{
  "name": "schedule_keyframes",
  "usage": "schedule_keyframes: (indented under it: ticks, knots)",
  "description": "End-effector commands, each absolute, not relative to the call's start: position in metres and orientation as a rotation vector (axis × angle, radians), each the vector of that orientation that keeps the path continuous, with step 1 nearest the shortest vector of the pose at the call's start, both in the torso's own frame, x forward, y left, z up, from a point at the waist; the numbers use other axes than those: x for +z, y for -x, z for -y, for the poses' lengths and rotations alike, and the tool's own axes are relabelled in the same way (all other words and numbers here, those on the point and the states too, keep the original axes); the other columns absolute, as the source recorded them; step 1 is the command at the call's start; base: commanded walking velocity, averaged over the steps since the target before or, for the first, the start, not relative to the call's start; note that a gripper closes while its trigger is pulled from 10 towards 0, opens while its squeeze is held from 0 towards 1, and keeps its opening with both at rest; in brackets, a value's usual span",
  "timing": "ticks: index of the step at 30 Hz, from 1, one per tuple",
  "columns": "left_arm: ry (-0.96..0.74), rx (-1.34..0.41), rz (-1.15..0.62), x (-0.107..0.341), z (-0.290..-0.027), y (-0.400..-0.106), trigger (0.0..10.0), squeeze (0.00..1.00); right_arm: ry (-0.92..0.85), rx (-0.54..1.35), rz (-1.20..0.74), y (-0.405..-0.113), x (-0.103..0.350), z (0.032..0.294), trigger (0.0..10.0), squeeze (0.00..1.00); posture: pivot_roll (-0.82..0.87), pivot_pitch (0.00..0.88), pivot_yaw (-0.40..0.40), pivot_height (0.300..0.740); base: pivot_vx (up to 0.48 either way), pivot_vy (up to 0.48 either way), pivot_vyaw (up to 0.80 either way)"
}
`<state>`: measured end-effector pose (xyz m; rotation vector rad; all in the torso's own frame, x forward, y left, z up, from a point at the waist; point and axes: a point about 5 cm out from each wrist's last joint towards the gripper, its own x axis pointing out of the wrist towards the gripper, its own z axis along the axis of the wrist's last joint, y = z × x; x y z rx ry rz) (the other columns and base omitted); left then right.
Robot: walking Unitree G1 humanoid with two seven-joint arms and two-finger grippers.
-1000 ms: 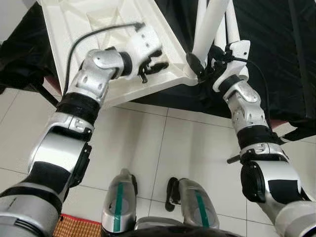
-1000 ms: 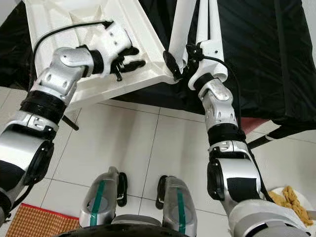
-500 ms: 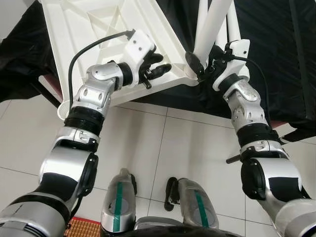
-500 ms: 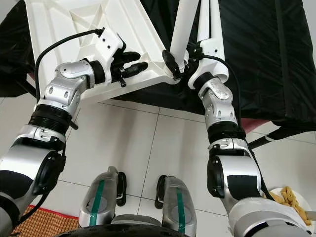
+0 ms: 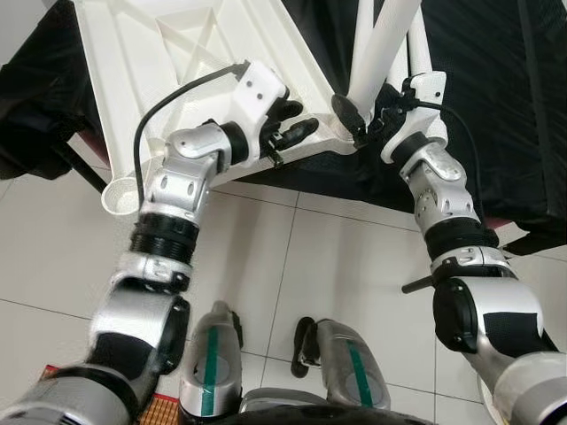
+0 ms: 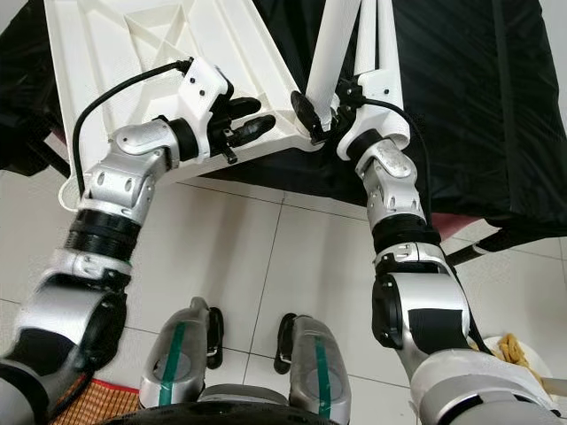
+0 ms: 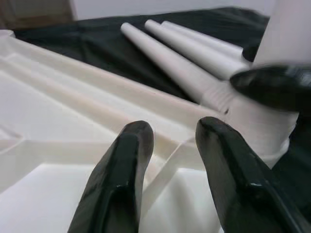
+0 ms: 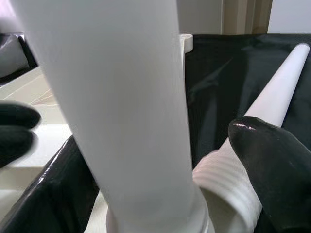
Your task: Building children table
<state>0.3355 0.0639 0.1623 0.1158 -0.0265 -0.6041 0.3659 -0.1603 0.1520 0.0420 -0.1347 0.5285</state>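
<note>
Looking down from the head camera, I see the white plastic table top (image 5: 168, 62) lying upside down, its ribbed underside facing up, on a bench covered with a black cloth (image 5: 496, 106). One corner of the top hangs over the bench edge toward me.

My left gripper (image 5: 292, 124) sits over the underside of the table top near that corner, its two black fingers (image 7: 124, 160) spread apart and released, holding nothing. In the left wrist view the fingers straddle a raised rib of the top.

My right gripper (image 5: 359, 119) is at the corner socket of the table top, clenched on the white table leg (image 5: 381, 44), which rises from the socket and leans slightly. In the right wrist view the black fingers (image 8: 272, 155) sit on either side of the leg just above its ridged, threaded end (image 8: 223, 179), which meets the socket.

More white legs (image 7: 180, 63) lie side by side on the black cloth beyond the table top, near the standing leg.

Below the bench is a pale tiled floor (image 5: 337, 266). At the lower right in the right eye view a plate with something yellowish (image 6: 518, 354) rests on the floor. A strip of woven mat (image 6: 80, 403) shows at the lower left.
</note>
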Motion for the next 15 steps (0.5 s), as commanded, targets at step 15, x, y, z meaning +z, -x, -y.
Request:
schedule_keyframes:
  ticks: [15]
  knots:
    - [-0.271,-0.675,0.123,0.155,-0.07,-0.315,10.0,0.0,-0.022,0.527,0.132,-0.37,0.152,0.164,10.0,0.0,0.06,0.035,-0.053,0.74,0.0,0.0,0.0]
